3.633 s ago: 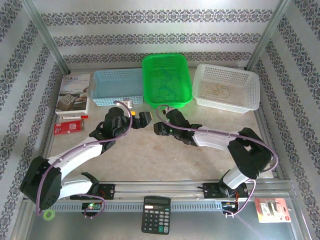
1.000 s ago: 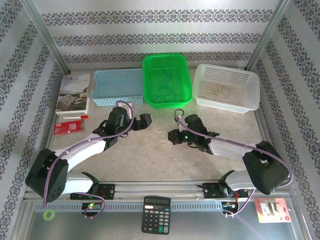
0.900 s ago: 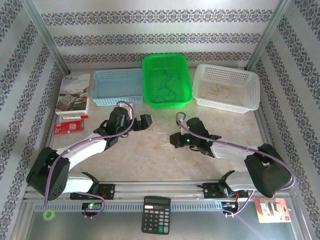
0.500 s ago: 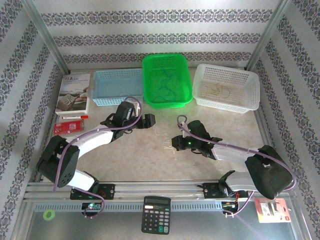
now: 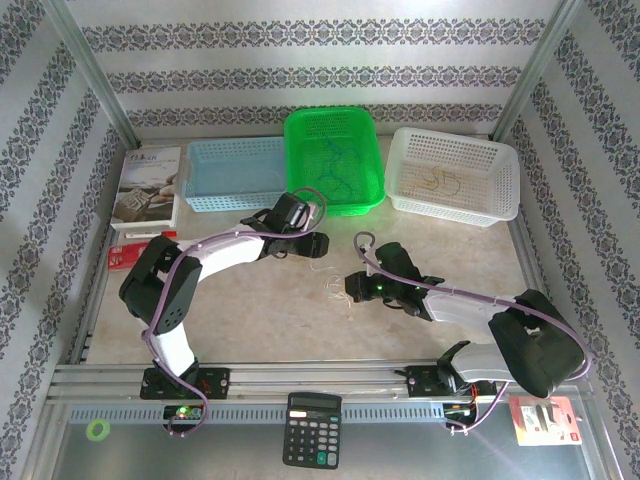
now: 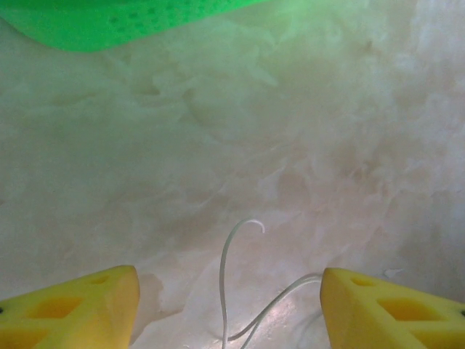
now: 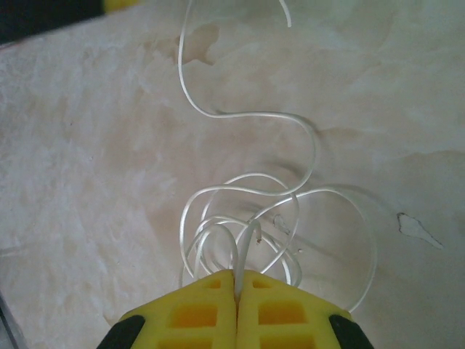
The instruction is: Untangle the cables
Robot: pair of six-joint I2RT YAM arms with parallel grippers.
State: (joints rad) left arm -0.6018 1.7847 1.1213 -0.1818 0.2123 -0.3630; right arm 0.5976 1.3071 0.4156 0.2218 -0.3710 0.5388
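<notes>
Right gripper [image 7: 237, 291]: fingers pressed together, pinching one strand of the white cable [image 7: 254, 114] right at the tips. The remainder of this cable is seen lying on the table [image 7: 87, 182] as a loose coil of several overlapping loops just ahead of the fingers, with one long wavy end trailing away.

Top view: right gripper [image 5: 347, 290] is seen low over mid-table, with the white cable [image 5: 326, 285] just to its left.

Left gripper [image 6: 229, 313]: fingers [image 6: 73, 309] spread wide, nothing pinched. A curved end of the white cable [image 6: 222, 283] is seen on the table between them, touching neither. The green basket [image 6: 109, 22] lies beyond.

Top view: left gripper [image 5: 312, 247] is placed near the front of the green basket [image 5: 332, 120].

A blue cable [image 5: 330, 178] lies in the green basket; a tan cable [image 5: 440, 180] lies in the white basket [image 5: 455, 212].
</notes>
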